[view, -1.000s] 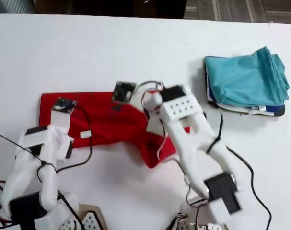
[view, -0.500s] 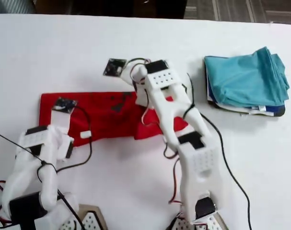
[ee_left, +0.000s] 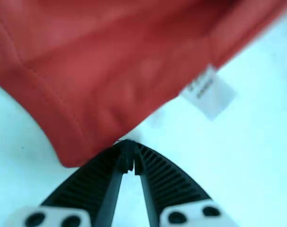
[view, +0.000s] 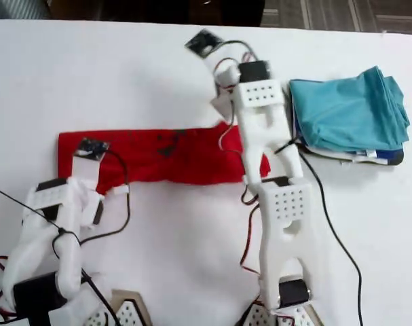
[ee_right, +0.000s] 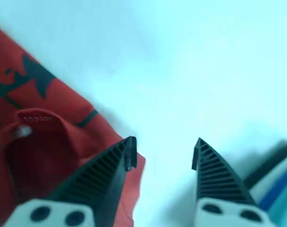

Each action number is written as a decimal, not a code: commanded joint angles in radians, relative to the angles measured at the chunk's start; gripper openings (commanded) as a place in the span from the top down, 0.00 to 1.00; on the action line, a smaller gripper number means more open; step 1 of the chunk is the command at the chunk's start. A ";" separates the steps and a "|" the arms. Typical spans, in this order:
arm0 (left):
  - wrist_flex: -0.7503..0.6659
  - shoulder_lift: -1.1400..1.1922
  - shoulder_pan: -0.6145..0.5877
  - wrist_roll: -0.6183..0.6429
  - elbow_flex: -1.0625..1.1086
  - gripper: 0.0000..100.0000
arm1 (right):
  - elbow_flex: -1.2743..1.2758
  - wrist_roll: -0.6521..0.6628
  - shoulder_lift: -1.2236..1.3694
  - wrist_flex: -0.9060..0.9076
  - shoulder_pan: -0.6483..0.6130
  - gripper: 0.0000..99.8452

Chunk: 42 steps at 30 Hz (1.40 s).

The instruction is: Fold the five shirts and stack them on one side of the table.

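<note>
Left gripper: mid-left, clenched on the red shirt's hem. Red shirt: long band across centre of white table. Right gripper: released, spread beside the shirt's right end. Teal-topped folded stack: upper right.

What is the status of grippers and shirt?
Left gripper shut on red shirt edge. Right gripper open near its other end. Folded stack lies apart, nothing blocking.
</note>
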 commanded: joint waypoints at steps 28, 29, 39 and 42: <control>-0.058 -0.008 0.006 -0.003 -0.004 0.97 | 0.895 -0.015 -0.708 0.001 -0.154 0.98; -0.058 -0.008 0.006 -0.003 -0.004 0.97 | 0.950 -0.015 -0.710 -0.051 -0.145 0.98; -0.058 -0.008 0.006 -0.003 -0.004 0.97 | 1.169 -0.017 -0.611 -0.591 -0.038 0.98; -0.058 -0.008 0.006 -0.003 -0.004 0.97 | 1.140 -0.017 -0.526 -0.595 -0.012 0.98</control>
